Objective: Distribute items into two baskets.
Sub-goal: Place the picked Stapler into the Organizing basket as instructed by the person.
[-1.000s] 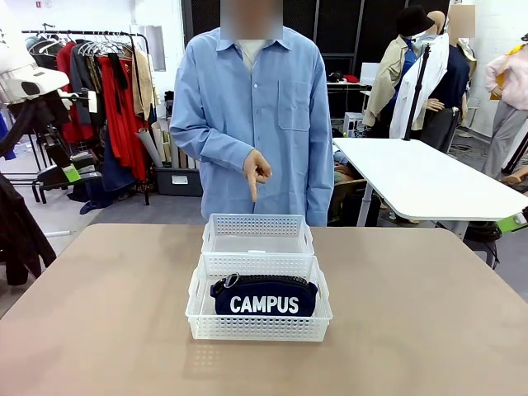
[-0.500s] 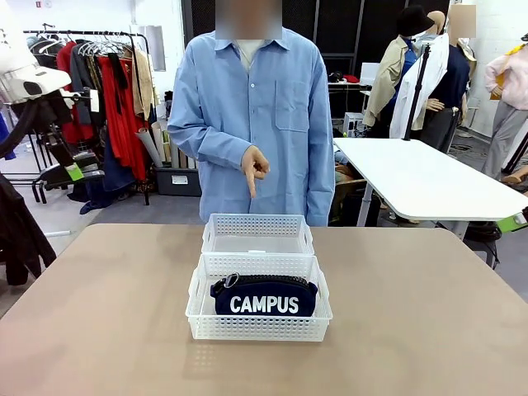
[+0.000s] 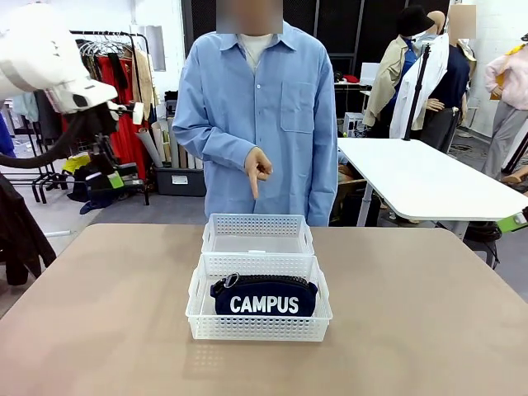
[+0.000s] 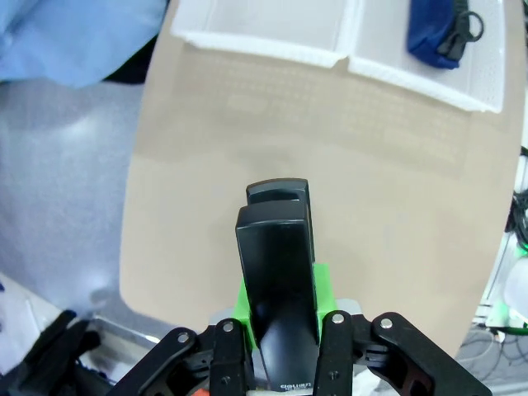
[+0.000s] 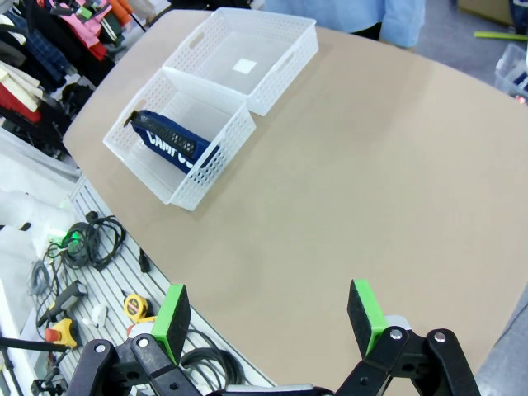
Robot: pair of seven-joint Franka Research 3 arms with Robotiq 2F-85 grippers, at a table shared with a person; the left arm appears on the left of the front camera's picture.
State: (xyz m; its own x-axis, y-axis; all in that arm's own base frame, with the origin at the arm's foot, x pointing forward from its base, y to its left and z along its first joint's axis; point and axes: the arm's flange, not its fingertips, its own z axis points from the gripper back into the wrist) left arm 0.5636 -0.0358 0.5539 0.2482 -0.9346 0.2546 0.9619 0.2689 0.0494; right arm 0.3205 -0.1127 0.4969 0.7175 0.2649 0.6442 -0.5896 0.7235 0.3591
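A navy "CAMPUS" pouch lies in the nearer white basket at the table's middle. Right behind it stands the farther basket, holding nothing but a small white label. The person's hand points a finger down over that farther basket. My left arm hangs high at the far left, off the table. In the left wrist view my left gripper is shut on the black stapler, high over the table's edge, with both baskets and the pouch farther off. My right gripper stands open, well clear of the baskets.
The tan tabletop is bare on both sides of the baskets. A clothes rack stands behind my left arm and a white table at the back right. Cables and tools lie beyond the table's edge.
My left arm has swung to the right at the picture's left edge. The person's pointing hand, the baskets and the pouch have stayed where they were.
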